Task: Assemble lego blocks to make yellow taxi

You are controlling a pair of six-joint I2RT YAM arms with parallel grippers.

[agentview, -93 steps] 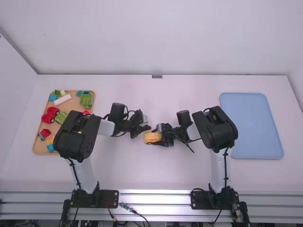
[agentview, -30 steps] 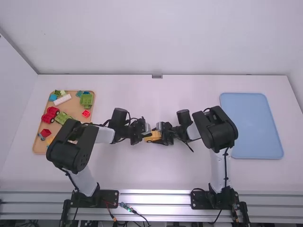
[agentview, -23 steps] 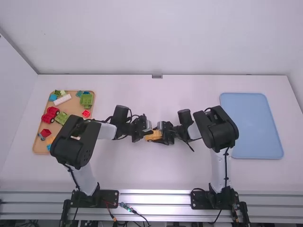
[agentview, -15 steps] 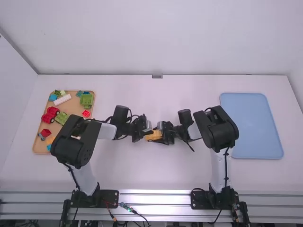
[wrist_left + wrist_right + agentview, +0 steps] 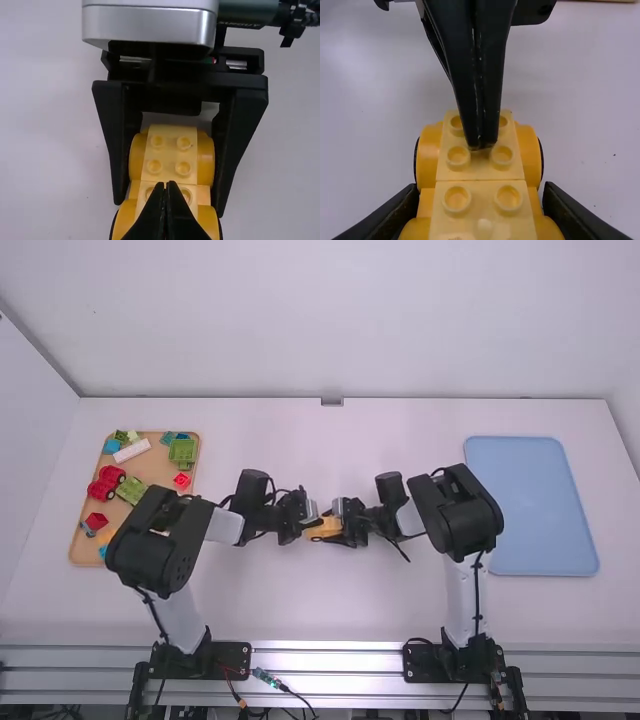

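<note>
High view: the left gripper [image 5: 312,523] and right gripper [image 5: 336,526] meet over the white table [image 5: 390,595], with the yellow car body [image 5: 322,529] between them, held from the right gripper's side. Well apart, a wooden tray [image 5: 88,562] at the left carries a red car [image 5: 106,482], a green block [image 5: 182,451] and other bricks; a blue tray [image 5: 530,505] lies at the right.

Left wrist view: the left gripper [image 5: 166,186] has its fingers closed together, nothing between them, over the car body's studded top. Beyond, the right gripper's two fingers straddle the body.

Right wrist view: the right gripper [image 5: 480,189] clasps the yellow body by its sides — studs upward — while the left gripper's closed tips reach its top among the studs — whether pressing, I cannot tell.
</note>
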